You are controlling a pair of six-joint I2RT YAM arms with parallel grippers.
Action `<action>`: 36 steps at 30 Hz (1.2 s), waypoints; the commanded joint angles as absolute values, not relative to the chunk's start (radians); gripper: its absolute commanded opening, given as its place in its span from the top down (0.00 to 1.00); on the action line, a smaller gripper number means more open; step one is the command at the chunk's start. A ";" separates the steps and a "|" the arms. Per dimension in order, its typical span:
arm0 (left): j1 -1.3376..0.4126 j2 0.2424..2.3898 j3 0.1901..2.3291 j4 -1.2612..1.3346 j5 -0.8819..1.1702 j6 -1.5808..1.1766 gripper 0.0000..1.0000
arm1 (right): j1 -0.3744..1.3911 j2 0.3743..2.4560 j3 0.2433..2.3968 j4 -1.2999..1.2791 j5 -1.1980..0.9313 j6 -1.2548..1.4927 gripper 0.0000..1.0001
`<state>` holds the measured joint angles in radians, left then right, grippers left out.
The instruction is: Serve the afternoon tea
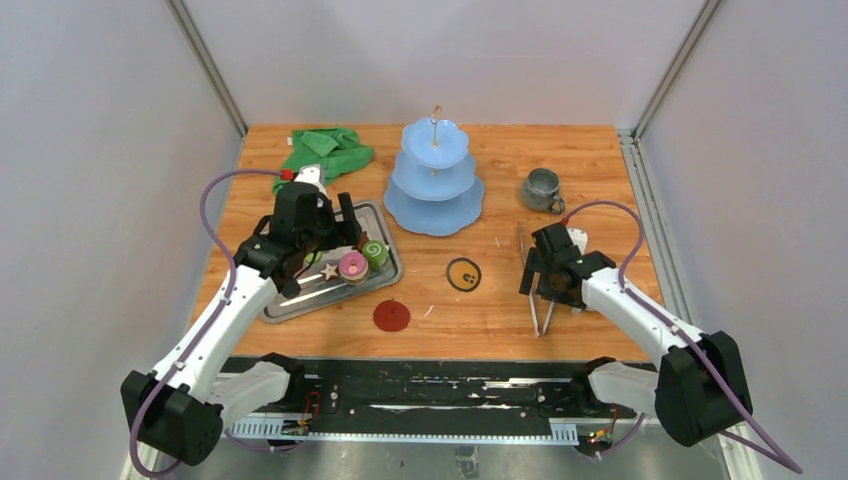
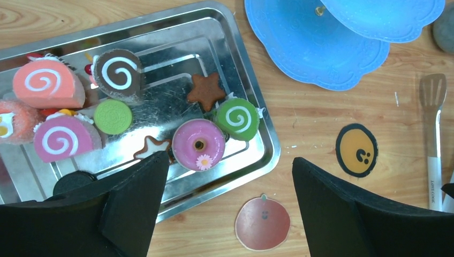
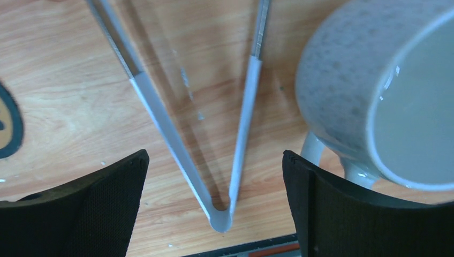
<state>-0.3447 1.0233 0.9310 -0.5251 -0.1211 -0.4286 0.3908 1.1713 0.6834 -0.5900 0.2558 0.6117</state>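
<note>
At the far left, toward the back, lies a crumpled green cloth [image 1: 325, 150]. In front of it the steel tray [image 2: 176, 43] carries the sweets in one crowd: pink swirl rolls [image 2: 49, 83], a brown swirl roll [image 2: 119, 72], a green disc [image 2: 113, 116], a brown star [image 2: 206, 90], a green swirl roll [image 2: 236, 119], a pink doughnut [image 2: 199, 143] and a black disc [image 2: 72, 182] half hidden by a finger. I take it they are parked there until they are lifted out. The left gripper [image 2: 230, 158] hangs over the tray's right part, jaws spread wide with nothing between them. It touches no sweet that I can see, and looks lined up roughly with the doughnut.

In the middle stands the blue tiered stand [image 1: 434, 190], with no sweets showing on its tiers. It is surely where they are meant to go. In front of it on the wooden table [image 1: 600, 150] lie a red paper disc [image 2: 262, 222] and a yellow paper disc [image 2: 356, 150], perhaps spots for the mugs.

To the right the tongs [image 3: 161, 126] lie flat, hinge end toward the arms. The right gripper [image 3: 214, 155] hovers low over that hinge, jaws wide, one finger on either side and clear of the metal, holding nothing. The white mug [image 3: 342, 80] stands just beside one finger, and the grey-green mug [image 1: 542, 190] sits farther back, near the stand
</note>
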 commanded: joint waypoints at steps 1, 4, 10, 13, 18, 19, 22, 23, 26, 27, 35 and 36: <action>-0.354 1.034 0.956 -0.492 -0.100 -0.411 0.10 | 0.371 1.132 0.687 -0.722 0.365 0.689 0.06; -0.354 1.034 0.956 -0.485 -0.103 -0.407 0.09 | 0.371 1.111 0.681 -0.730 0.369 0.693 0.06; -0.354 1.044 0.956 -0.474 -0.092 -0.402 0.09 | 0.371 1.119 0.670 -0.593 0.245 0.610 0.05; -0.354 1.047 0.956 -0.477 -0.092 -0.402 0.08 | 0.371 1.153 0.667 -0.530 0.220 0.586 0.03; -0.354 1.039 0.951 -0.471 -0.098 -0.403 0.08 | 0.368 1.241 0.680 -0.490 0.197 0.570 0.00; -0.354 1.040 0.951 -0.471 -0.098 -0.402 0.08 | 0.368 1.255 0.676 -0.483 0.196 0.570 0.00; -0.354 1.039 0.952 -0.472 -0.100 -0.400 0.08 | 0.367 1.293 0.672 -0.462 0.203 0.564 0.01; -0.354 1.040 0.951 -0.471 -0.101 -0.401 0.08 | 0.368 1.302 0.670 -0.453 0.205 0.562 0.01; -0.354 1.043 0.950 -0.471 -0.101 -0.400 0.08 | 0.368 1.321 0.661 -0.409 0.195 0.541 0.01; -0.354 1.044 0.950 -0.471 -0.101 -0.400 0.08 | 0.368 1.326 0.656 -0.392 0.193 0.530 0.01; -0.354 1.044 0.947 -0.472 -0.099 -0.402 0.07 | 0.368 1.400 0.653 -0.294 0.246 0.468 0.00; -0.354 1.045 0.945 -0.473 -0.100 -0.403 0.07 | 0.367 1.411 0.655 -0.288 0.251 0.471 0.01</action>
<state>-0.3447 1.0451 0.9310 -0.4950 -0.1051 -0.4149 0.3828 1.3693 0.6605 -0.3382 0.2020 0.5026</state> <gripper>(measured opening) 0.924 0.997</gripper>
